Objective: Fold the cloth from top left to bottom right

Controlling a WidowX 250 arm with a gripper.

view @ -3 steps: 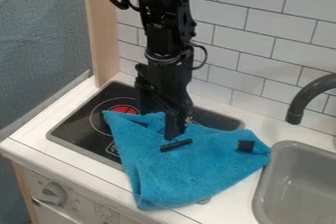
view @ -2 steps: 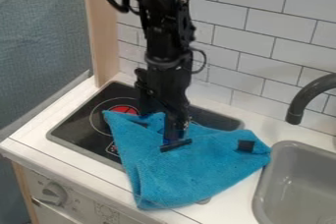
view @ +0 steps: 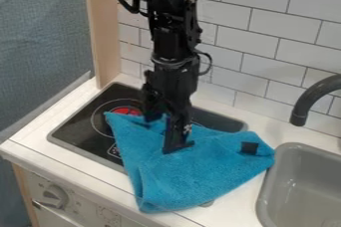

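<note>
Cloth (view: pixel 200 176) partly over stovetop (view: pixel 83 125) — beside sink (view: pixel 293 171)

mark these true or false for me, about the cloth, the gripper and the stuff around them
1. The blue cloth lies partly over the stove top. True.
2. The gripper is over the sink. False: it is down at the cloth, left of the sink in the picture.
3. A dark patch shows on the cloth near its right-hand corner. True.
4. The cloth hides all of the red spot on the stove top. False: part of the spot shows beyond the cloth's edge.
5. The faucet is dark and curved. True.
</note>
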